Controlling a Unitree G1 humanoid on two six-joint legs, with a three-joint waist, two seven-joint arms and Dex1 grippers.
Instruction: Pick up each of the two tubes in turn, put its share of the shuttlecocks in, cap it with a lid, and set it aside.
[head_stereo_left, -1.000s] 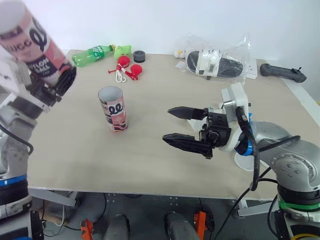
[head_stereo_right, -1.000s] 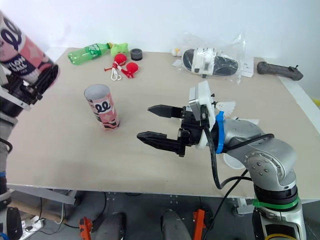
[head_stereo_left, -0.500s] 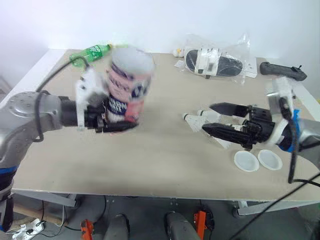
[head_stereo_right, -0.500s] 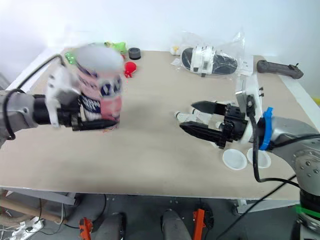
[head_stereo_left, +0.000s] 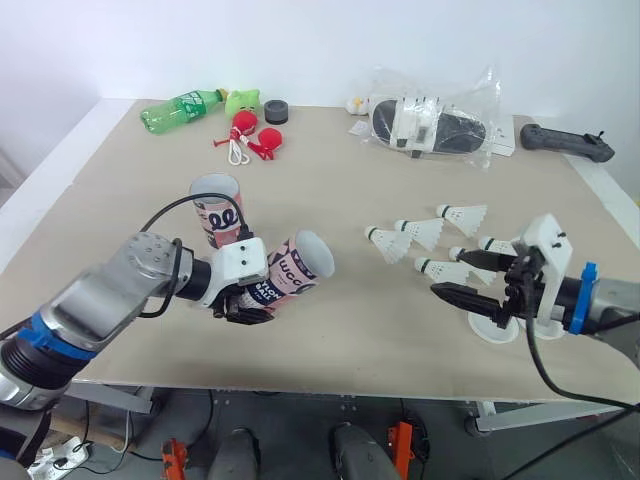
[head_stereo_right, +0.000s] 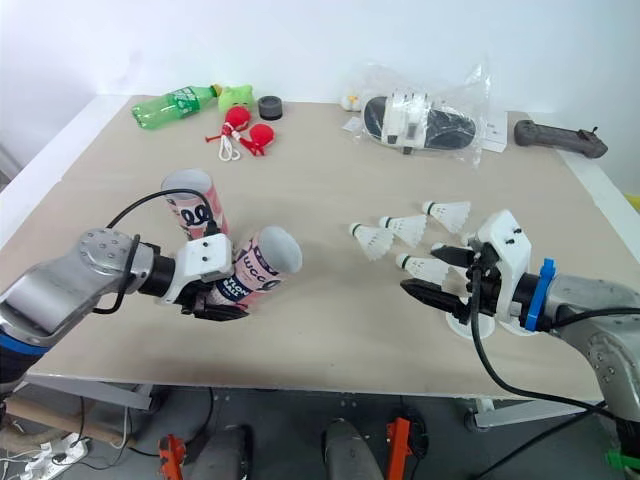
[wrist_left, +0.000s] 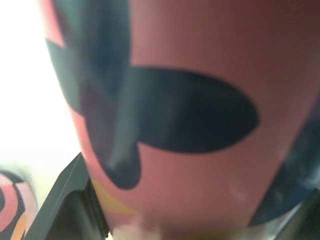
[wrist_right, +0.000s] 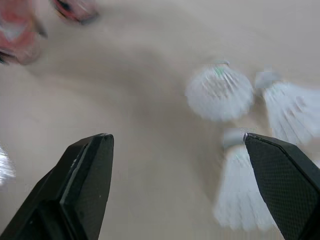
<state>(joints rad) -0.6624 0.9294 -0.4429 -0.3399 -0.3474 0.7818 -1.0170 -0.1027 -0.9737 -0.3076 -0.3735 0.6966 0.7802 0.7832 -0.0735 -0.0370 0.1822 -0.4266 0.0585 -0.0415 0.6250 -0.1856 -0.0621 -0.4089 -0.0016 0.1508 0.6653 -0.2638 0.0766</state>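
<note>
My left gripper (head_stereo_left: 252, 298) is shut on the base of a pink printed tube (head_stereo_left: 285, 270), seen close up in the left wrist view (wrist_left: 190, 100). The tube is tilted low over the table, its open mouth facing right. A second tube (head_stereo_left: 218, 205) stands upright just behind it. Several white shuttlecocks (head_stereo_left: 420, 232) lie on the table right of centre. My right gripper (head_stereo_left: 455, 273) is open, low over the table, its fingers (wrist_right: 85, 170) above the shuttlecocks. A white lid (head_stereo_left: 490, 325) lies under that arm.
A green bottle (head_stereo_left: 185, 105), a green toy (head_stereo_left: 245, 100), red toys (head_stereo_left: 255, 135) and a black roll (head_stereo_left: 278, 112) lie at the far left. A plastic bag with a slipper (head_stereo_left: 435, 120) and a black handle (head_stereo_left: 565, 145) lie at the far right.
The left arm has brought its tube down from high up to a low tilted hold near the upright tube. The right gripper has moved right to the shuttlecocks. The head camera has not shifted.
</note>
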